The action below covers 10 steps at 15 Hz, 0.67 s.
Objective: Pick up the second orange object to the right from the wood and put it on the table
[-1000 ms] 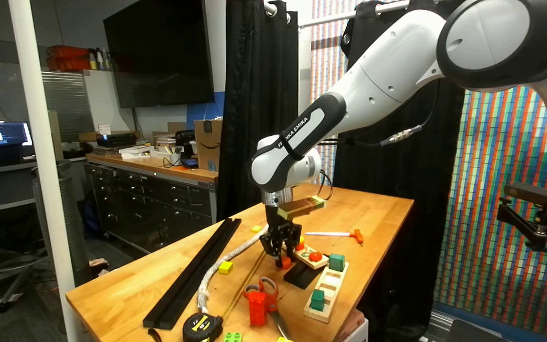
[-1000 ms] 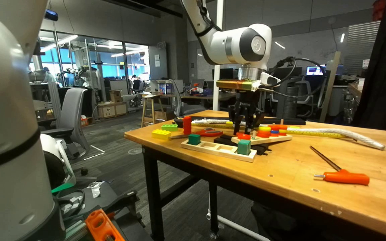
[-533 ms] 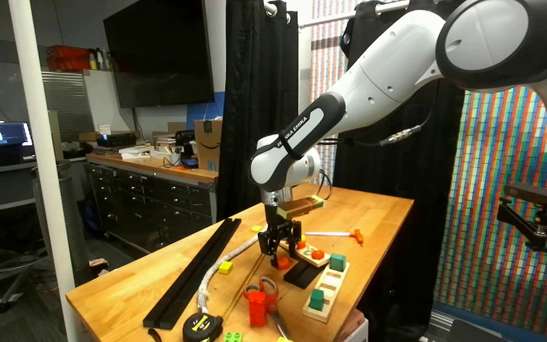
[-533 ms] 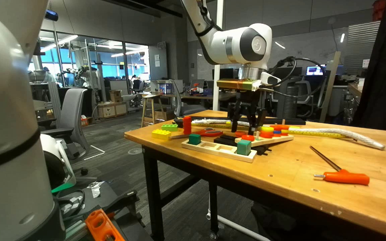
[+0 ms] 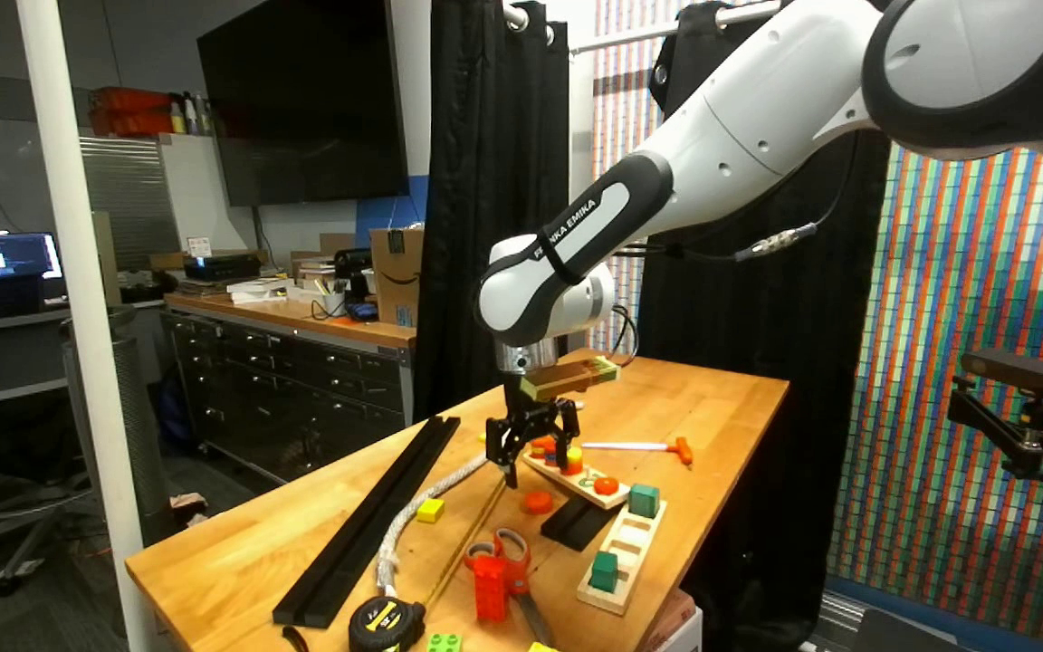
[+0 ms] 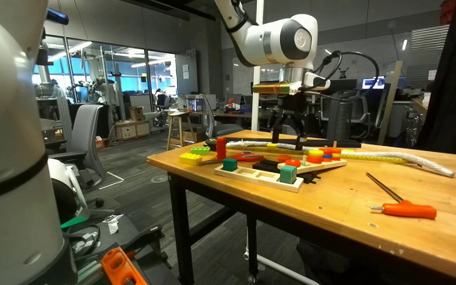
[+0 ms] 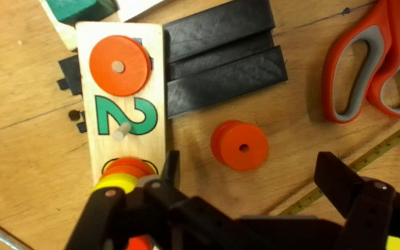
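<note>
An orange piece (image 7: 243,146), which looks like two stacked discs with a hole in the top, lies on the wooden table (image 5: 703,398) beside the number board. On that wood board (image 7: 127,146), a bare peg stands at the green 2, one orange disc (image 7: 119,66) sits at the end, and orange and yellow rings are partly covered by a finger. My gripper (image 5: 537,471) hangs above the table over the loose orange piece, clear of it, with its jaws wide apart and nothing between them. Both exterior views show the fingers raised off the tabletop.
Orange-handled scissors (image 7: 356,69) and a red block (image 5: 490,589) lie near the piece. A black grooved rail (image 7: 221,55) passes under the board. A tray (image 5: 617,593) with green cubes, a rope (image 5: 404,525), a tape measure (image 5: 386,623) and an orange-handled tool (image 6: 408,209) surround it.
My gripper has opened, let go of the orange piece on the table and risen above it. The number board shifted slightly as the fingers spread.
</note>
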Available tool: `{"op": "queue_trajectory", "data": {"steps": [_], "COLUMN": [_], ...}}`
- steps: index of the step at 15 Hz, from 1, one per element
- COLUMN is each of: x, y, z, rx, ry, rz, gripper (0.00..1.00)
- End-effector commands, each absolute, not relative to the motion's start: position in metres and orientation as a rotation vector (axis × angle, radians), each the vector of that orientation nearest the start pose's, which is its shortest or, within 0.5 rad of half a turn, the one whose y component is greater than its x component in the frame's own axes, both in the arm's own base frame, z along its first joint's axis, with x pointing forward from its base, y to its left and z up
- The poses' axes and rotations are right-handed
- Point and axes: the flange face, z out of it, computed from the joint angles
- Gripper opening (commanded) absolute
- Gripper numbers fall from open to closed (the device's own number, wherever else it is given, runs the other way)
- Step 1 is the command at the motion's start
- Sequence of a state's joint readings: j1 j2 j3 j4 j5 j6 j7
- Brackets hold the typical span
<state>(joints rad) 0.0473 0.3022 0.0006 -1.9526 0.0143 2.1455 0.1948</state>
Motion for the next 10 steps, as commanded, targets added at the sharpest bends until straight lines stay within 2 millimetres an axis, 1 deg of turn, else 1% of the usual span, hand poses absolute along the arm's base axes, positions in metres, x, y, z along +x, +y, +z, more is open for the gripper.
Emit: {"op": "queue_trajectory", "data": {"steps": [1,3,5,6,8,10], "x": [0.551,0.522,0.487,0.47,0.442,0.423], "y": [0.027,0.019,0.008,0.002,-0.01,-0.02], "z": [0.357,0.37,0.379,0.38,0.381,0.377], "rx": [-3.157,-3.158,-3.144,-3.137,-3.135,-3.174], "ry": [0.489,0.642,0.788,0.838,0.872,0.806], "rz": [0.095,0.073,0.067,0.075,0.11,0.149], "gripper": [1.0,1.0,1.0,1.0,1.0,1.0]}}
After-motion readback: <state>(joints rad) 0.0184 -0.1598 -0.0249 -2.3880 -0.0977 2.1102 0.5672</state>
